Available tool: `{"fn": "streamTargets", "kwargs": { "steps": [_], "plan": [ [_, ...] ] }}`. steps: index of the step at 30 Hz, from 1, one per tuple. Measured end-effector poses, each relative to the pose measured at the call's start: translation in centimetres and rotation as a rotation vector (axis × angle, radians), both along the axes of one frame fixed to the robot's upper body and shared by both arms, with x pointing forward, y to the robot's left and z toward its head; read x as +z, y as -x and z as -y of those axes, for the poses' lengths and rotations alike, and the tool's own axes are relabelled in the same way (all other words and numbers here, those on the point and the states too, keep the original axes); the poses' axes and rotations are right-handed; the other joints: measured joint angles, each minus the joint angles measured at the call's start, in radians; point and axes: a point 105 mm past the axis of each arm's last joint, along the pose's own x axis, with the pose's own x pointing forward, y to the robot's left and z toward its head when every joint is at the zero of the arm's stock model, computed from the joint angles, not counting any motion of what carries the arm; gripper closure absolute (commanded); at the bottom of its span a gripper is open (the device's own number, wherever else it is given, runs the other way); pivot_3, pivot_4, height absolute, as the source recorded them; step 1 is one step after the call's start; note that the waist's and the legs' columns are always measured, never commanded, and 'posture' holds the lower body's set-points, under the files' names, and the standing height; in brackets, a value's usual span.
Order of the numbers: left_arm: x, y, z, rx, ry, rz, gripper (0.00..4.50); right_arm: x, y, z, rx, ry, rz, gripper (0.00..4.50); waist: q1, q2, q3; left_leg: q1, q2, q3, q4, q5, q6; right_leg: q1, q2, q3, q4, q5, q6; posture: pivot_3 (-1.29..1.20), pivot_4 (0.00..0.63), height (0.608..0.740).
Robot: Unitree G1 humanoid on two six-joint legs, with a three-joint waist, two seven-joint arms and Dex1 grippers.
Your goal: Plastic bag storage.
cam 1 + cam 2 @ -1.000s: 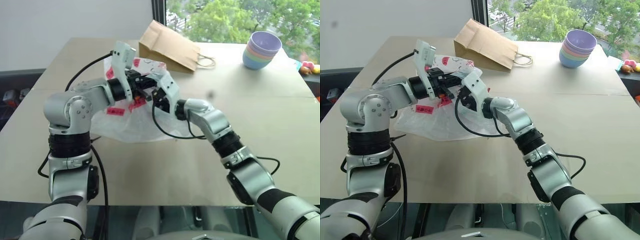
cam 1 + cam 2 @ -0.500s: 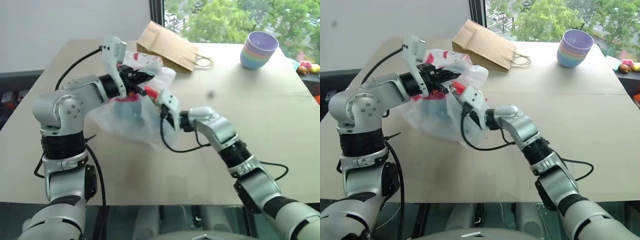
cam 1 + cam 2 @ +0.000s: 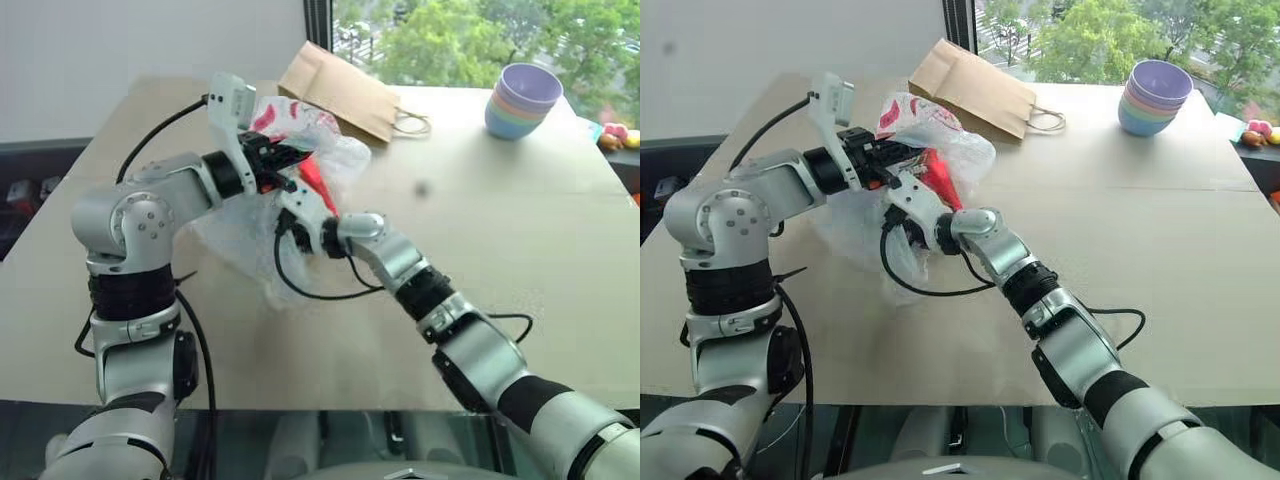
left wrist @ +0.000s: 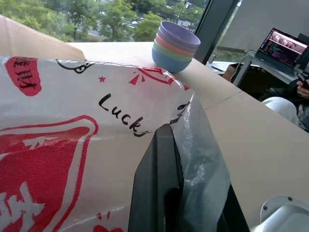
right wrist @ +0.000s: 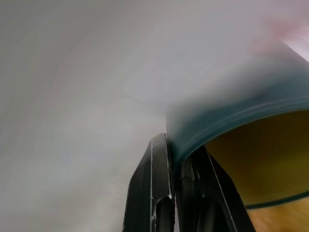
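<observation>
Here the plastic bag [image 3: 290,190] is a thin, crinkly, translucent-white film printed with red panels and black lettering, gathered into a loose bunch above the desk [image 3: 520,260], nearer than the paper bag [image 3: 338,90]. The left gripper [image 3: 285,160] has its jaws shut on the upper, bunched part of the plastic bag; in the left wrist view the film drapes over and round the black fingers [image 4: 157,183], smooth where stretched and creased where it folds. The right gripper [image 3: 902,195] sits just below the left gripper, its jaws closed with a fold of the same film pinched between them; in the right wrist view the cloudy sheet lies close against the black fingers [image 5: 159,193]. The lower part of the plastic bag hangs down to the desk surface. The paper bag is flat, brown and matte, with twisted handles. To the right of the paper bag stands a stack of smooth pastel bowls [image 3: 524,98], round-rimmed, on the pale matte desk.
</observation>
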Motion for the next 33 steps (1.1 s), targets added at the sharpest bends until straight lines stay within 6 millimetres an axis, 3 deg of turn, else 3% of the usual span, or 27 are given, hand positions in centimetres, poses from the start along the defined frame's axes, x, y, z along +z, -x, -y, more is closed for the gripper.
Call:
{"fn": "streamTargets", "kwargs": {
  "steps": [2, 4, 6, 9, 12, 18, 20, 24, 28, 33],
  "plan": [
    [-0.4, 0.0, -0.4, 0.011, -0.003, -0.011, 4.5, 0.0, -0.1, 0.1, 0.006, -0.014, 0.011, 3.07, -0.002, 0.0, 0.0, 0.0, 0.0, -0.001, 0.0, 0.0, 0.0, 0.0, 0.0, 0.001, -0.001, 0.0, 0.0, 0.0, 0.15, 0.74],
    [-1.0, 0.1, -0.7, 0.019, -0.009, -0.02, 4.5, 0.5, 0.2, 0.2, 0.028, -0.036, 0.042, 2.54, -0.003, 0.0, 0.0, 0.0, 0.0, -0.003, -0.001, 0.0, 0.0, 0.0, 0.0, 0.001, -0.001, 0.0, 0.0, 0.0, 0.15, 0.74],
    [-1.8, 0.3, -1.2, 0.03, -0.011, -0.008, 4.5, 0.6, 0.5, 1.8, 0.029, -0.042, 0.09, 1.68, -0.003, 0.0, 0.0, 0.0, 0.0, -0.004, -0.003, 0.0, 0.0, -0.001, -0.001, 0.001, -0.001, 0.0, 0.0, 0.0, 0.15, 0.74],
    [-3.3, 0.5, -2.3, 0.053, -0.01, -0.005, 4.5, 0.7, 0.6, 5.9, -0.027, -0.021, 0.135, 1.68, 0.006, 0.0, 0.0, -0.001, -0.002, -0.005, -0.003, 0.0, 0.0, 0.0, -0.003, -0.001, -0.002, 0.0, 0.0, 0.0, 0.15, 0.74],
    [-3.3, 0.6, -2.9, 0.059, -0.019, 0.017, 4.5, 1.4, 0.2, 8.7, -0.116, 0.0, 0.154, 1.68, 0.006, 0.0, 0.0, 0.0, -0.002, -0.004, -0.002, 0.0, 0.0, 0.0, -0.004, -0.001, -0.001, 0.0, 0.0, 0.0, 0.15, 0.74],
    [-3.2, 1.0, -3.0, 0.024, -0.021, 0.033, 4.5, 2.6, -4.7, 11.7, -0.463, 0.071, 0.238, 1.68, -0.006, 0.0, 0.0, 0.002, 0.001, 0.001, -0.002, 0.001, -0.002, 0.0, 0.002, 0.002, 0.0, -0.001, -0.001, 0.0, 0.15, 0.74],
    [-3.2, 1.1, -3.2, 0.008, -0.002, 0.02, 4.5, 2.6, -5.9, 11.8, -0.516, 0.059, 0.211, 1.68, -0.006, 0.0, 0.0, 0.002, 0.002, 0.001, -0.002, 0.001, -0.002, -0.001, 0.003, 0.002, 0.0, -0.001, -0.001, 0.0, 0.15, 0.74],
    [-1.4, 0.8, -4.7, 0.044, 0.11, 0.023, 2.87, 2.9, -7.1, 10.0, -0.54, 0.009, 0.179, 1.6, -0.006, 0.0, 0.0, 0.0, 0.002, 0.001, -0.002, 0.001, -0.002, -0.001, 0.002, 0.002, -0.001, 0.0, -0.001, 0.0, 0.15, 0.74],
    [0.3, 0.7, -5.7, 0.082, 0.189, 0.05, 2.87, 3.9, -7.5, 8.1, -0.516, -0.031, 0.188, 1.6, -0.003, 0.0, 0.0, 0.0, 0.001, 0.001, -0.003, 0.001, -0.002, -0.001, 0.001, 0.001, -0.003, 0.0, -0.001, 0.0, 0.15, 0.74],
    [-0.7, 0.9, -5.9, 0.087, 0.199, 0.005, 2.87, 6.1, -9.5, 7.9, -0.623, -0.078, 0.222, 1.6, -0.004, 0.0, 0.001, 0.0, 0.001, 0.001, -0.004, 0.001, -0.002, -0.001, 0.0, 0.0, -0.002, 0.0, -0.001, 0.0, 0.15, 0.74]
  ]
}}
